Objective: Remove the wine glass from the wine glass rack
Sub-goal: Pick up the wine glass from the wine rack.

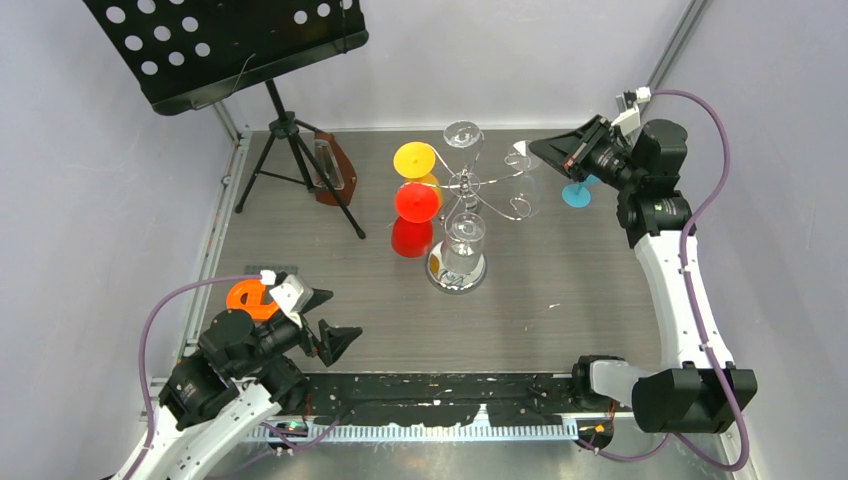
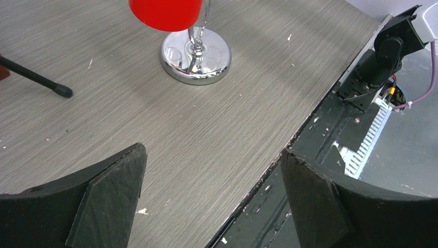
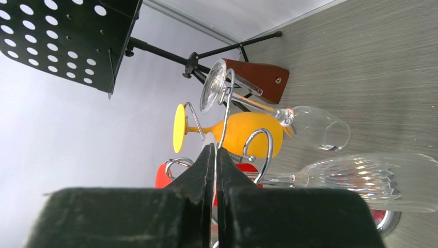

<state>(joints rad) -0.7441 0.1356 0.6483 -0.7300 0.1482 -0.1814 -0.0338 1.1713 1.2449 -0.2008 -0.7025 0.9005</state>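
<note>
The wine glass rack (image 1: 458,275), chrome wire on a round mirror-finish base, stands mid-table (image 1: 570,300). Clear, yellow (image 1: 413,160) and red (image 1: 417,202) glasses hang from its scrolled arms. The ribbed clear wine glass (image 3: 361,181) hangs on the right-hand arm.

The right gripper (image 1: 540,150) sits at that glass's foot end. Its fingers (image 3: 199,170) are pressed together to a thin slit; whether they pinch anything cannot be told.

The left gripper (image 2: 212,160) hovers over the grey woodgrain near edge, fingers wide apart, holding nothing.

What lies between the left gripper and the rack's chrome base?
Only bare table with white specks, from the left gripper to the wine glass rack; the left wrist view shows it.
</note>
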